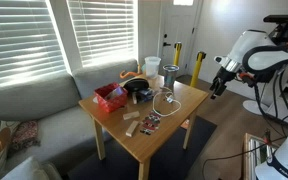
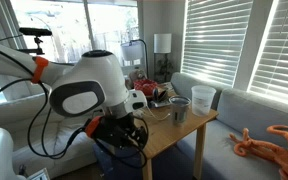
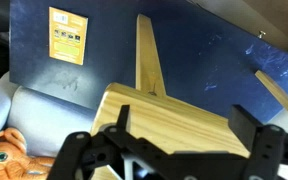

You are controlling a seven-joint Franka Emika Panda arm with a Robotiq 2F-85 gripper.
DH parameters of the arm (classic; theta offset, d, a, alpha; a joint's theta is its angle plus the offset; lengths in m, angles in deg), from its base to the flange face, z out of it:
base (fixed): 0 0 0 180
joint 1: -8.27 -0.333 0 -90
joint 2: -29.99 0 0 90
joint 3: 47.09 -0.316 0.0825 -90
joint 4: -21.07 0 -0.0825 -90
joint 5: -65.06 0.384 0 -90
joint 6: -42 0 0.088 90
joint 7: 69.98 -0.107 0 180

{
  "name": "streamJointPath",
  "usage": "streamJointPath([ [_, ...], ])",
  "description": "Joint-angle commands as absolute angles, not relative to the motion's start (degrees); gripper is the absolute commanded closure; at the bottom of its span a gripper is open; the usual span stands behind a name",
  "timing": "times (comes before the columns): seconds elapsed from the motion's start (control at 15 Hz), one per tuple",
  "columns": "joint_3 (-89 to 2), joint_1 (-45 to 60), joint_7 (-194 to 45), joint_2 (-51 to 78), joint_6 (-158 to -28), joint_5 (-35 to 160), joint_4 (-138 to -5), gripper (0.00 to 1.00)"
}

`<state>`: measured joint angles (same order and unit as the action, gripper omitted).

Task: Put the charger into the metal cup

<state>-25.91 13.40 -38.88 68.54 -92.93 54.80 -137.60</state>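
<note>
Only exterior views: charger (image 1: 165, 100), metal cup (image 1: 170, 76).

Your charger (image 1: 164, 99) lies on the wooden table (image 1: 189, 100), a thin pale cable in a loose loop, flat, near the middle of the top. Your metal cup (image 1: 170, 74) stands upright close by, nearer the table's edge: small, plain, silvery-grey, mouth up, the cable wholly outside it.
</note>
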Motion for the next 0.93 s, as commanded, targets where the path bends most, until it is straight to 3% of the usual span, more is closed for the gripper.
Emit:
streamJointPath([
  [0.0,-26.66,14.08,-38.42,68.43,-92.79,55.49,-137.52,0.00],
  [0.67,-26.66,14.07,-38.42,68.43,-92.79,55.49,-137.52,0.00],
  [0.87,-29.78,11.62,-47.18,65.53,-87.91,61.91,-131.31,0.00],
])
